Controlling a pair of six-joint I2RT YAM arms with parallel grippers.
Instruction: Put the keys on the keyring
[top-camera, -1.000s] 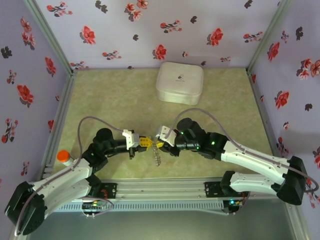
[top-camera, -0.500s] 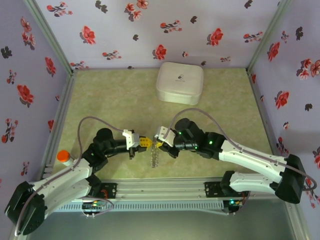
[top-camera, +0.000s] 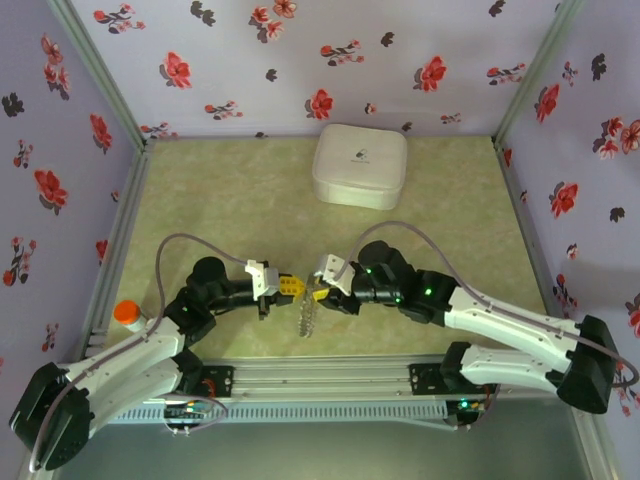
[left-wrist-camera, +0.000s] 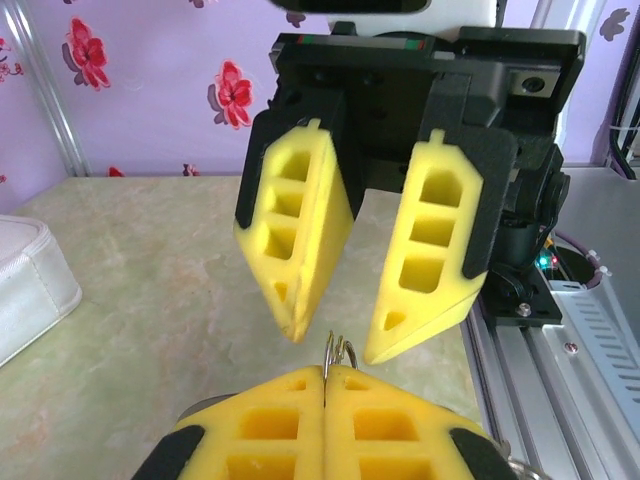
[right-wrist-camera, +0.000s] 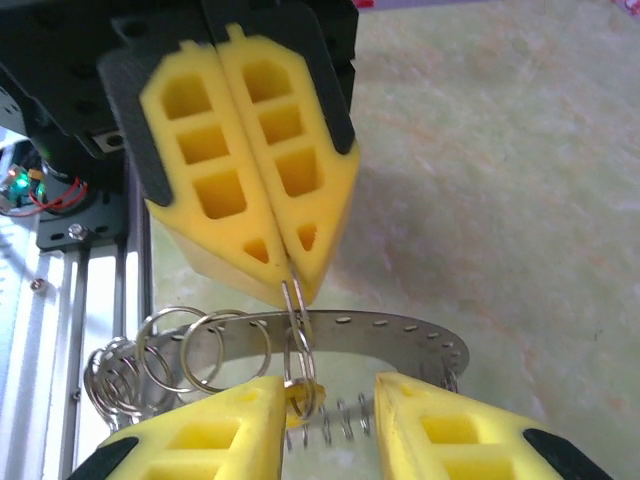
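Toward the arms from the white box (top-camera: 360, 165), well apart from it over the green table (top-camera: 220, 190), two grippers meet nose to nose. Left gripper (top-camera: 296, 287), off the box's left corner, is clamped flat on a thin wire loop of the keyring (top-camera: 308, 320), which dangles beneath the fingertips, farther from the box than either claw. Right gripper (top-camera: 318, 293) faces it with jaws partly spread, gripping nothing, its pads (right-wrist-camera: 210, 430) flanking the hanging loop. The right wrist view shows the keyring's slotted metal band carrying several wire rings (right-wrist-camera: 170, 345), with a yellowish scrap (right-wrist-camera: 300, 398), possibly the yellow-orange key's head, low among them. Judged stage: threading, one arm steadying the ring. The next move likely calls for the right fingers to close on that key or loop and work it along without tugging it from the left's pinch
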